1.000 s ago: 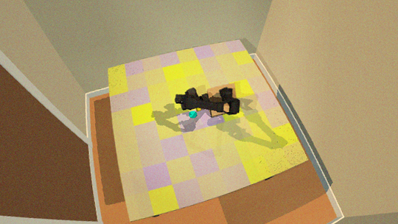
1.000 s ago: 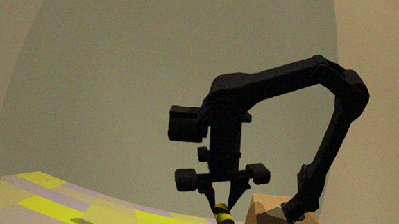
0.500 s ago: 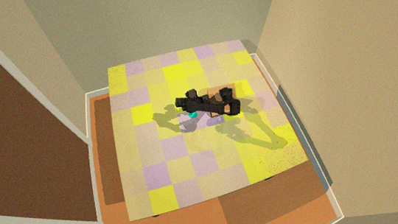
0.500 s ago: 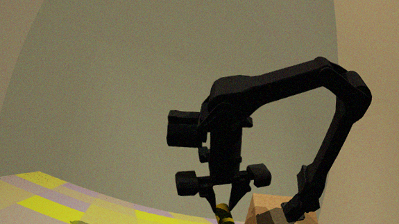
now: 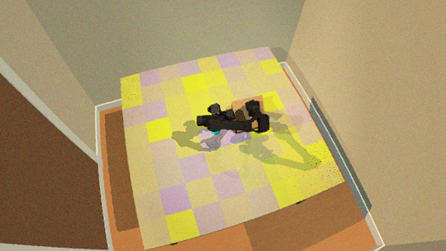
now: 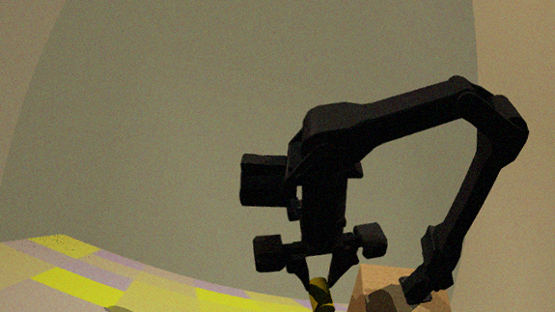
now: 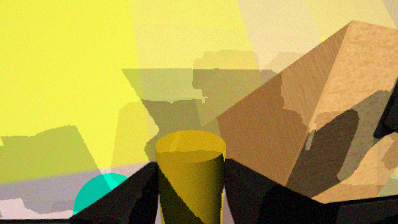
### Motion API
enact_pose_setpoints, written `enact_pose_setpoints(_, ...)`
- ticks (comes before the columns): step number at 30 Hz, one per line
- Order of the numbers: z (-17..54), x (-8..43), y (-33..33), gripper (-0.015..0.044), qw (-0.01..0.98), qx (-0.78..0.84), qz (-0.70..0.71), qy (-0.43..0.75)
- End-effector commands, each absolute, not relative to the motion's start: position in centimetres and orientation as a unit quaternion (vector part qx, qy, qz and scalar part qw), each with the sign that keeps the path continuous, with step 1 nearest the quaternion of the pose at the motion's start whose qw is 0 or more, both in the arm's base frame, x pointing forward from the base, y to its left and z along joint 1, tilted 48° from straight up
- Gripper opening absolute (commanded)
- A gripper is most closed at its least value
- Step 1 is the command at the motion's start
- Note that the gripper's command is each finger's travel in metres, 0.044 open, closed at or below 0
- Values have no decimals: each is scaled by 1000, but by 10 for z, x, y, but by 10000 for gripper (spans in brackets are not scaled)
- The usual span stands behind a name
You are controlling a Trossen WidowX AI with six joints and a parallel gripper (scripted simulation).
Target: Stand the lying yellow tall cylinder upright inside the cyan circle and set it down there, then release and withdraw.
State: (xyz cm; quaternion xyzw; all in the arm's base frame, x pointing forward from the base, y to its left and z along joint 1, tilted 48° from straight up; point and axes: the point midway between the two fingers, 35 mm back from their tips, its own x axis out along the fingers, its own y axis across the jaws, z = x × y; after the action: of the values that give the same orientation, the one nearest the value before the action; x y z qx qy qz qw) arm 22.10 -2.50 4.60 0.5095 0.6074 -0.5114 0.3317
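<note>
The yellow tall cylinder point(image 6: 320, 301) point(image 7: 190, 175) is held between the two fingertips. In the exterior view it is steeply tilted, its lower end leaning right, and appears raised off the table. My gripper point(image 6: 320, 285) point(image 7: 190, 169) is shut on it. The cyan circle point(image 5: 215, 132) point(image 7: 104, 192) lies flat on the table. In the wrist view it shows to the left of the cylinder, partly covered by the left finger. In the top view the arm covers part of the circle and hides the cylinder.
A tan wooden block point(image 5: 244, 104) point(image 6: 388, 276) point(image 7: 265, 135) with sloping sides stands by the arm's base, to the right of the gripper in the exterior view. The table point(image 5: 232, 183) point(image 6: 158, 277) has a yellow and pale purple checker pattern with arm shadows on it.
</note>
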Motion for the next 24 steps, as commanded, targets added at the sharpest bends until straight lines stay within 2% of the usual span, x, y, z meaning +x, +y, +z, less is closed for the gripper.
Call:
enact_pose_setpoints(1, 47, 222, -26, 105, 340, 503, -521, 600)
enact_pose_setpoints(24, 49, 222, -25, 105, 381, 462, -566, 567)
